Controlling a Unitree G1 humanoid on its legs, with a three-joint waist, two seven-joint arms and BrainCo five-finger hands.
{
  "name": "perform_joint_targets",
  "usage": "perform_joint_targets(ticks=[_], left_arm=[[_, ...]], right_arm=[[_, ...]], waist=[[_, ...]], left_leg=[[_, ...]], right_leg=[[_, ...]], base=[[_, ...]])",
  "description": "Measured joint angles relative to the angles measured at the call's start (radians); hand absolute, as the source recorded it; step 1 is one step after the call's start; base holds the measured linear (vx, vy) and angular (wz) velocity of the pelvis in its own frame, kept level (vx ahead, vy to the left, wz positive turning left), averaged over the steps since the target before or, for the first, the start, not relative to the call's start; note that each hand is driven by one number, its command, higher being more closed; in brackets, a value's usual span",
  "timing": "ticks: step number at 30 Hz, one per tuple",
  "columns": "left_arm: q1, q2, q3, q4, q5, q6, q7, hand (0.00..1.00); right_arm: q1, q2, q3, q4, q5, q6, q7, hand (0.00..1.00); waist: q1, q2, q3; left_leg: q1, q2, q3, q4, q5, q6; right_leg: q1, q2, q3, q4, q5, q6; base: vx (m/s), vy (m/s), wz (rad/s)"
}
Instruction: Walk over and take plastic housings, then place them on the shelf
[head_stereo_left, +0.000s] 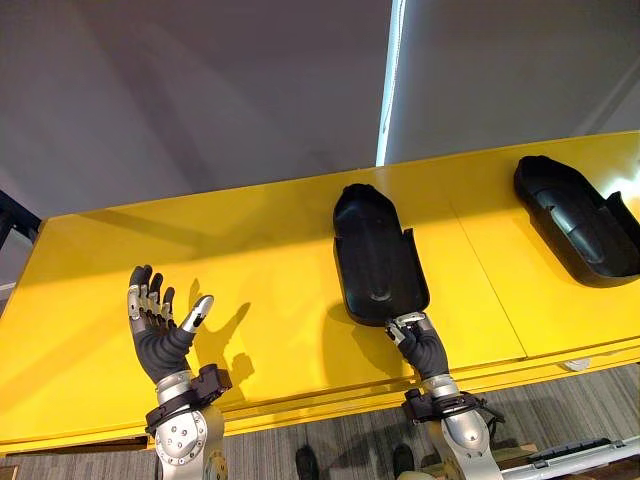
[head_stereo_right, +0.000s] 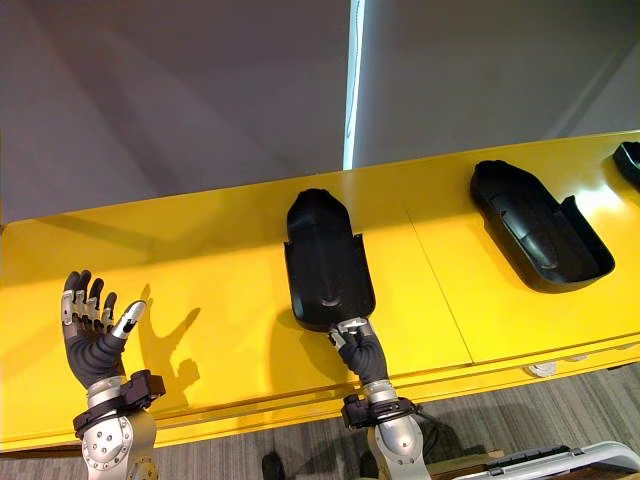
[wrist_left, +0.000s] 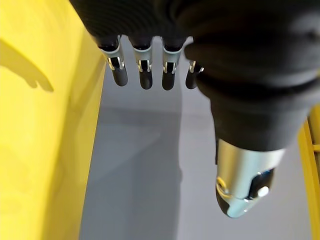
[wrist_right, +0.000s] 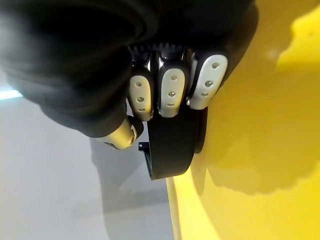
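The right hand (head_stereo_left: 420, 345) curls round the near end of a black plastic housing (head_stereo_left: 375, 250) lying on the yellow shelf (head_stereo_left: 270, 260). The left hand (head_stereo_left: 155, 325) hovers open over the shelf. A careless release could drag the housing off the shelf's front edge.

Your count, kind by kind:
You have three black plastic housings: the middle housing (head_stereo_right: 328, 262), the right housing (head_stereo_right: 540, 228) and an edge housing (head_stereo_right: 630, 162). There is one yellow shelf (head_stereo_right: 200, 265) and two hands, the left hand (head_stereo_right: 92, 335) and the right hand (head_stereo_right: 362, 350).
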Motion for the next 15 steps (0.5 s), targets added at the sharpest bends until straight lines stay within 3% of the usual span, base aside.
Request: perform_joint_targets(ticks=[5, 7, 8, 11, 15], left_arm=[[-0.012, 0.0, -0.021, -0.067, 0.0, 0.0, -0.003, 0.0], [-0.042, 0.0, -0.019, -0.082, 0.0, 0.0, -0.003, 0.0], [-0.046, 0.001, -0.018, -0.102, 0.0, 0.0, -0.003, 0.0], [-0.063, 0.009, -0.017, -0.136, 0.001, -0.001, -0.002, 0.0], [-0.103, 0.009, -0.019, -0.142, 0.001, -0.012, -0.001, 0.0]], right_arm=[[0.026, -0.002, -0.075, -0.087, 0.002, 0.017, 0.005, 1.0], [0.048, 0.005, -0.171, -0.235, 0.017, 0.017, 0.005, 1.0], [0.048, 0.006, -0.23, -0.311, 0.048, 0.016, 0.004, 0.0], [0.043, 0.023, -0.388, -0.425, 0.088, -0.001, -0.008, 0.0], [0.061, 0.05, -0.502, -0.445, 0.133, -0.006, -0.033, 0.0]], waist=[[-0.003, -0.001, -0.025], [-0.006, -0.003, -0.03], [-0.007, -0.009, -0.039], [-0.03, -0.02, -0.077], [-0.057, -0.021, -0.109]], left_leg=[[0.015, 0.0, 0.009, 0.0, 0.0, -0.001], [0.033, 0.002, 0.021, 0.0, -0.002, -0.004], [0.046, 0.004, 0.045, 0.0, -0.006, -0.008], [0.071, 0.015, 0.089, -0.001, -0.017, -0.018], [0.094, 0.03, 0.128, -0.004, -0.024, -0.027]], right_leg=[[0.011, 0.0, 0.003, -0.001, 0.0, 0.001], [0.023, 0.002, 0.015, -0.001, 0.0, 0.001], [0.023, 0.005, 0.037, -0.001, 0.0, 0.001], [0.021, 0.018, 0.086, -0.001, 0.001, -0.001], [0.023, 0.037, 0.126, -0.002, 0.006, -0.007]], base=[[0.0, 0.003, -0.03], [-0.01, 0.012, -0.22], [-0.01, 0.013, -0.41], [-0.03, 0.004, -0.47], [-0.05, -0.013, -0.37]])
